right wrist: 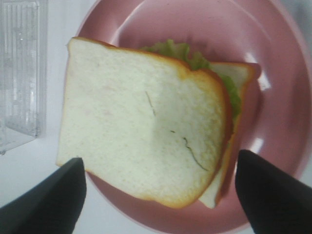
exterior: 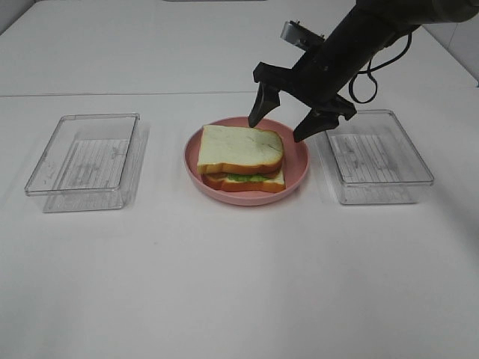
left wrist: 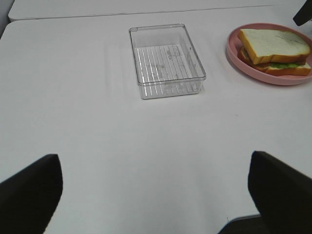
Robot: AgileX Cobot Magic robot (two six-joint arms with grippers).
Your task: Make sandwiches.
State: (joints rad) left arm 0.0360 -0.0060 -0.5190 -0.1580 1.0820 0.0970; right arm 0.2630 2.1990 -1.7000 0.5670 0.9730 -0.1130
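While the right gripper hangs with its jaws spread wide and holding nothing, the sandwiches lie stacked just below it on the pink plate. Far off, the left gripper also gapes wide with nothing between its fingers.

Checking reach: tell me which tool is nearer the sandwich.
Right. The right tool hangs open just above the sandwich on the pink plate; the left tool is far off, on the near side of the left tray.
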